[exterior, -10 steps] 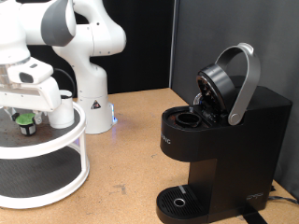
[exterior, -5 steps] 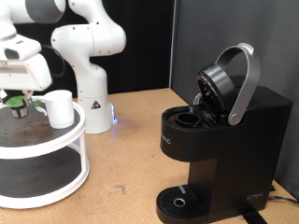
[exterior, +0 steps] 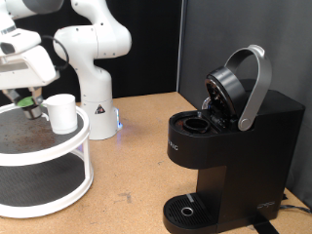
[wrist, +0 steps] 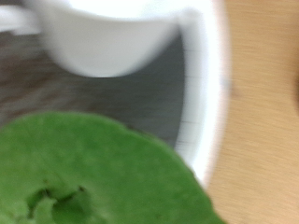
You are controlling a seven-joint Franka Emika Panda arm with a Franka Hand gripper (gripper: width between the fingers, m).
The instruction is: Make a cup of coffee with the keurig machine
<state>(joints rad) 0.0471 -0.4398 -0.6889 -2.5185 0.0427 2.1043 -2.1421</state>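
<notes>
The gripper (exterior: pixel 25 96) hangs at the exterior view's far left, above the top shelf of a white round stand (exterior: pixel 68 144). It is shut on a small dark pod with a green lid (exterior: pixel 29 98) and holds it a little above the shelf. The green lid (wrist: pixel 93 173) fills much of the wrist view, blurred. The white cup (exterior: pixel 60 112) stands on the shelf just right of the pod; it also shows in the wrist view (wrist: pixel 107 42). The black keurig machine (exterior: pixel 234 156) stands at the right with its silver-handled lid (exterior: pixel 244 83) raised and its pod chamber (exterior: pixel 198 125) open.
The white robot base (exterior: pixel 93 68) stands behind the stand. A dark wall rises behind the machine. The wooden tabletop (exterior: pixel 132 161) lies between stand and machine. The machine's round drip base (exterior: pixel 187 208) is at the bottom.
The gripper has lifted off the shelf with the green-lidded pod and moved up. The cup and the machine have not moved.
</notes>
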